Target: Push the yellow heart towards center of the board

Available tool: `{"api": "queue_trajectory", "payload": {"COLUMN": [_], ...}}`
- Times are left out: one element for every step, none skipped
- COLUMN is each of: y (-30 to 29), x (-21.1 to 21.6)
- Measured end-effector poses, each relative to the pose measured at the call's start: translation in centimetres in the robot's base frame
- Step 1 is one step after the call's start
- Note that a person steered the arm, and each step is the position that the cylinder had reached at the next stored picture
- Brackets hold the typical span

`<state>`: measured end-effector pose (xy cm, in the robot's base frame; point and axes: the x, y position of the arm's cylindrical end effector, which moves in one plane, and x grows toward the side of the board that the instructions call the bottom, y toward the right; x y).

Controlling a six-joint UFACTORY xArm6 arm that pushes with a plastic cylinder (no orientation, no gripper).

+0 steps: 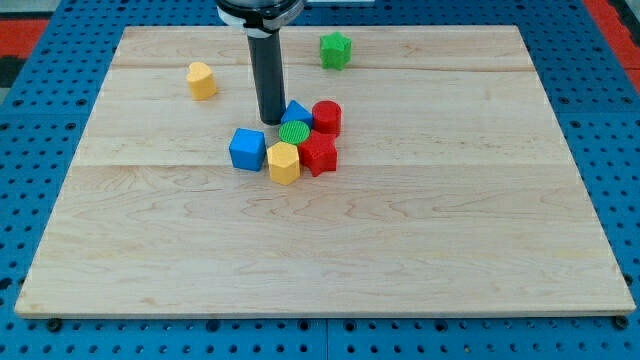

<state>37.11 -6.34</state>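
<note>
- Your board (420,250) holds a cluster near the middle: blue cube (247,149), yellow block (284,163), green cylinder (295,133), two red blocks (320,153)
- Yellow heart (201,81) sits upper left, well apart from my tip (271,121)
- Tip is a bare rod, nothing gripped, beside the blue block (296,112)

The board (400,230) is pale wood with visible grain and plank seams, its finish matt to faintly satin. Around it lies a blue pegboard surface (610,120) — smooth and dotted with holes. The rod ending in my tip (270,122) looks like dark, slightly glossy material. At 3 o'clock from it the green cylinder (295,132) has a ribbed top, while the red cylinder (326,117) and yellow heart (201,80) — at 10 o'clock — look smooth and evenly painted.
</note>
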Motion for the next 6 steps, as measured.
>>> {"api": "queue_trajectory", "payload": {"y": [-1.8, -1.7, -9.4, -16.7, -12.4, -7.4], "x": [-4.3, -8.9, -10.3, -10.5, -7.9, -6.3]}}
